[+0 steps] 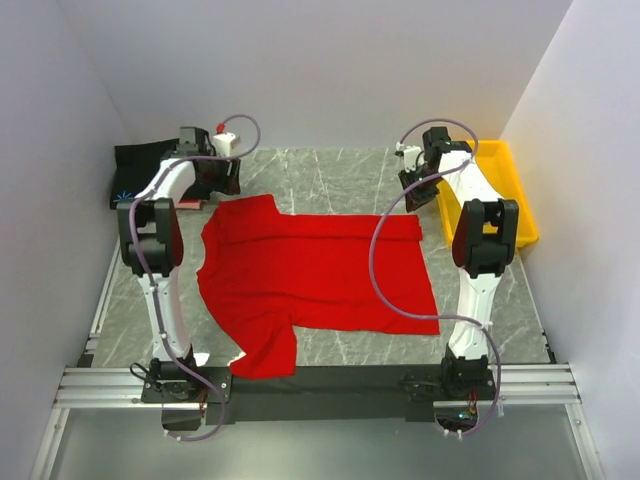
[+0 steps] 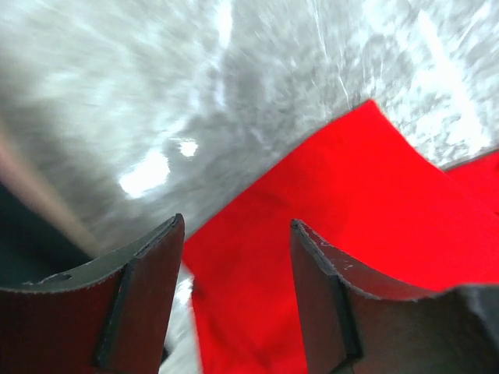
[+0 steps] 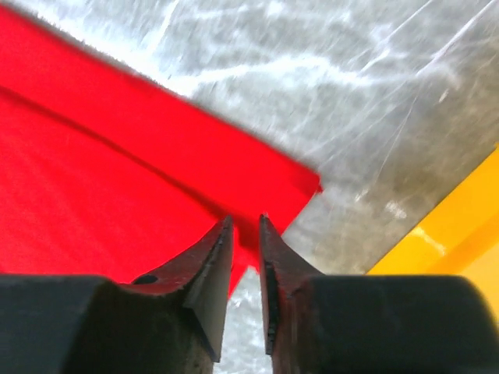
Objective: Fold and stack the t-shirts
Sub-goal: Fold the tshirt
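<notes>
The red t-shirt (image 1: 320, 275) lies spread on the marble table, its far edge folded over in a band. My left gripper (image 1: 217, 186) hovers open over the shirt's far left corner (image 2: 351, 202), with nothing between its jaws (image 2: 238, 222). My right gripper (image 1: 412, 194) is over the far right corner (image 3: 117, 156), its jaws (image 3: 245, 220) a narrow gap apart and empty. The black t-shirt (image 1: 140, 160) with its starburst mark (image 1: 122, 195) lies at the back left. A sliver of pale pink cloth (image 1: 190, 203) shows beside it.
A yellow plastic tray (image 1: 512, 190) stands at the back right, close to my right arm, and it also shows in the right wrist view (image 3: 452, 226). White walls close in the table on three sides. Bare marble (image 1: 330, 175) lies beyond the red shirt.
</notes>
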You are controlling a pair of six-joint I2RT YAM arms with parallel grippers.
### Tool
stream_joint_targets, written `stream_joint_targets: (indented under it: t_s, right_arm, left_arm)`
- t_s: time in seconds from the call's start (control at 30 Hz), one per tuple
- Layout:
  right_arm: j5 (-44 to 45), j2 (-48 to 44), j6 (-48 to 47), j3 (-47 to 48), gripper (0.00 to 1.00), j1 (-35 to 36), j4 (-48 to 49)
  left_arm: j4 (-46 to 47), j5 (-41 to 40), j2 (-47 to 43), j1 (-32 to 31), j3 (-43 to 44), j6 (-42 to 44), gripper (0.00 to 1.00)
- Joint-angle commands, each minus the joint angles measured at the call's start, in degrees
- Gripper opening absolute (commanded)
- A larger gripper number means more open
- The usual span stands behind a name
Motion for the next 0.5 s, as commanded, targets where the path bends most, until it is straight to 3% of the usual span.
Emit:
stream_joint_targets:
  t_s: [0.0, 0.47]
  right_arm:
    - [1.13, 2.97, 2.54, 3.73, 0.26, 0.66, -0.59]
    - [2.19, 4.21, 3.86, 3.56, 0.25, 0.84, 0.37]
  left_arm:
    - [2.08, 0.07, 2.34, -2.95, 2.63, -2.10, 0.62]
    - [5.34, -10.83, 8.67, -8.49, -0.10, -2.62, 0.65]
